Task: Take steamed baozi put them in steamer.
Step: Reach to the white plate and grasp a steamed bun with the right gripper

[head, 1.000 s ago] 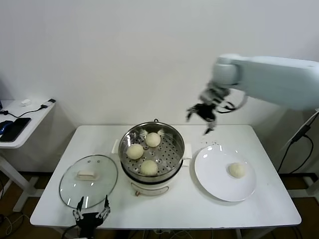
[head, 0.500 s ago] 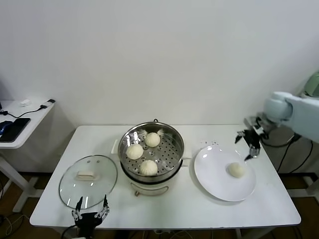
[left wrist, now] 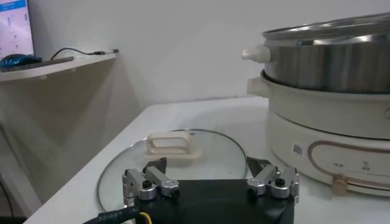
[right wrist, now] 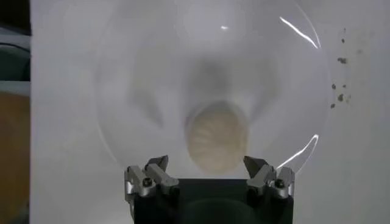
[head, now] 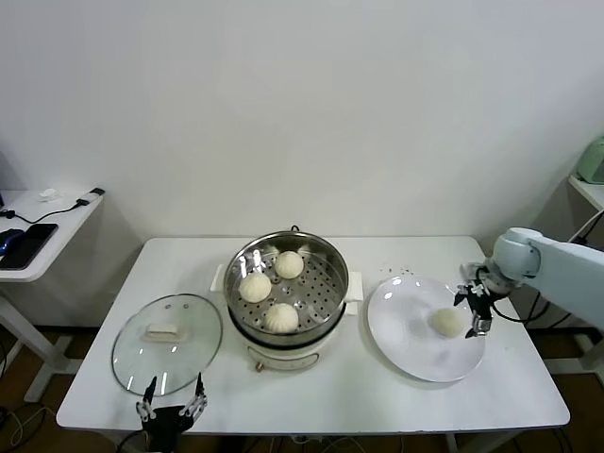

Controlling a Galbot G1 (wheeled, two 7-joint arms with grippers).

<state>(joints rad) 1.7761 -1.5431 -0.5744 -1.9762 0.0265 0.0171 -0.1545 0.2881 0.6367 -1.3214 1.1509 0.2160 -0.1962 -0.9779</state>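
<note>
Three steamed baozi (head: 255, 287) lie on the perforated tray of the steel steamer (head: 326, 293) at the table's middle. A fourth baozi (head: 446, 323) rests on the white plate (head: 406, 321) to the right. My right gripper (head: 475, 310) hangs open just above that baozi's right side. In the right wrist view the baozi (right wrist: 216, 137) sits on the plate (right wrist: 152, 73), just ahead of the open gripper (right wrist: 207, 163), not between its fingers. My left gripper (head: 173, 409) is parked open at the front edge, and the left wrist view shows this gripper (left wrist: 207, 165) empty.
A glass lid (head: 168, 342) with a white handle lies flat left of the steamer, seen close ahead as the lid (left wrist: 201, 152) in the left wrist view beside the steamer's base (left wrist: 329, 131). Dark specks (head: 401, 274) dot the table behind the plate. A side table (head: 38, 236) stands at far left.
My right arm has swung from high beside the steamer to the right and down, ending over the baozi on the plate. The left arm, baozi and lid have not moved.
</note>
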